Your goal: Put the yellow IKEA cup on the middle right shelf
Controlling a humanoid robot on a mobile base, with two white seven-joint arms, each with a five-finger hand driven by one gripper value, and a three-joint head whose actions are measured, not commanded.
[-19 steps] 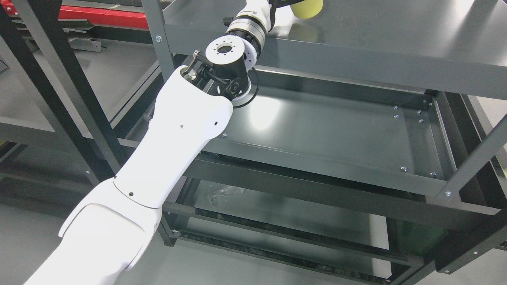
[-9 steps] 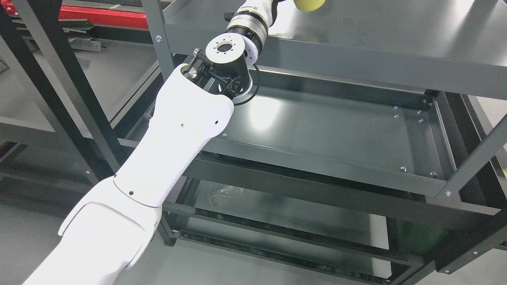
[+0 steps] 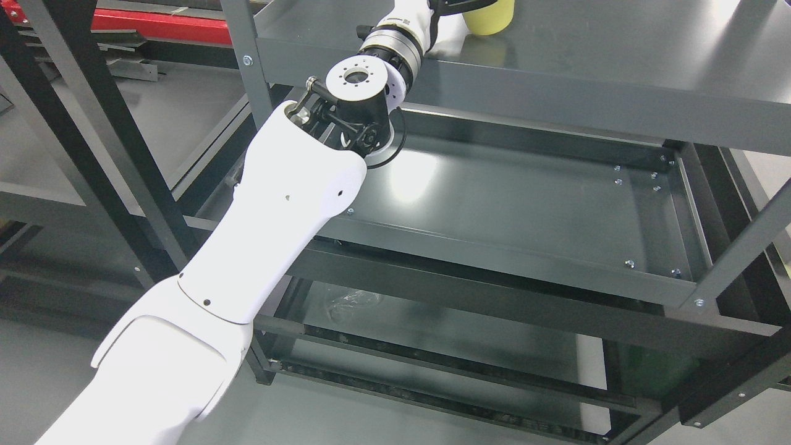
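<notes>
Cup (image 3: 489, 17) stands near the shelf's (image 3: 618, 55) front edge; my left hand keeps its height. Whether my left hand (image 3: 454, 5) grips it, I cannot tell.

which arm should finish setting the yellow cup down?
Left. Its arm already reaches up to the upper shelf, with the yellow cup right at its wrist end; the hand itself is cropped at the top edge. The right arm isn't in view.

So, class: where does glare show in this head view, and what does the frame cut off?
Head view: a bright glare patch on the lower shelf beside the left arm; the yellow cup is cropped by the top edge, its faint reflection on the upper shelf.
</notes>
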